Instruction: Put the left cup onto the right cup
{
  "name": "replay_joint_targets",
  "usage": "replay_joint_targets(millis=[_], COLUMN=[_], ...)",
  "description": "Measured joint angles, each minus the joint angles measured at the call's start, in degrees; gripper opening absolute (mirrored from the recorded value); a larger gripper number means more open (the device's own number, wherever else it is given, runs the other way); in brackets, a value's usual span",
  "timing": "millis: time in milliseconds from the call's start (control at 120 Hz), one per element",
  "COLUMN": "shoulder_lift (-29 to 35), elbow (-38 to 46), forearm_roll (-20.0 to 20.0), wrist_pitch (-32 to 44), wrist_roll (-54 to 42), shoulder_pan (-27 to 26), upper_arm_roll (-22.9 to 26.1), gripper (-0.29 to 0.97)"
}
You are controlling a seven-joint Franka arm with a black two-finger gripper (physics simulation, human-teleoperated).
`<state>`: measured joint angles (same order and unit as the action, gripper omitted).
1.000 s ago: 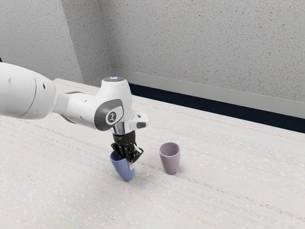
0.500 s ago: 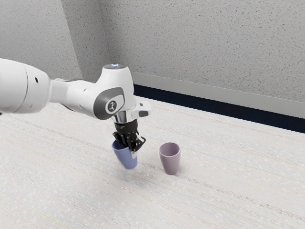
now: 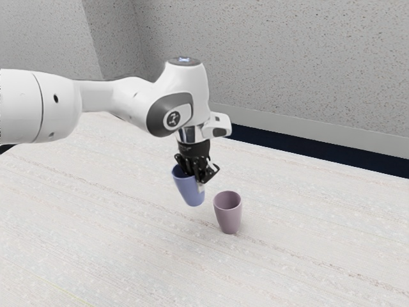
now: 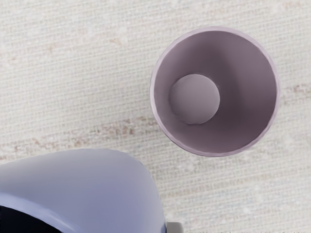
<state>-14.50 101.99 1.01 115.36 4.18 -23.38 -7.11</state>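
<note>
A blue cup [image 3: 189,188] hangs tilted in the air above the table, with my gripper [image 3: 197,174] shut on its rim. It is lifted clear of the surface, just to the exterior view's left of the mauve cup [image 3: 227,212]. The mauve cup stands upright on the table. In the wrist view I look straight down into the mauve cup [image 4: 214,92], its round bottom showing, while the blue cup's wall [image 4: 82,189] bulges large under my hand.
The pale woven tabletop [image 3: 96,243] stretches wide around both cups. A grey wall with a dark baseboard [image 3: 319,148] runs along the far edge.
My arm has lifted the blue cup off the table and carried it up and toward the exterior view's right, closer to the mauve cup. The mauve cup stayed put.
</note>
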Motion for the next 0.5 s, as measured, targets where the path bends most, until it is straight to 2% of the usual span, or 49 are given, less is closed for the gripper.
replay_joint_targets(millis=[500], shoulder_lift=[-6.1], elbow=[-9.9], forearm_roll=[-2.0], wrist_pitch=[-4.6], wrist_roll=[1.3], shoulder_pan=[-0.8], upper_arm_roll=[1.2], gripper=[-0.11])
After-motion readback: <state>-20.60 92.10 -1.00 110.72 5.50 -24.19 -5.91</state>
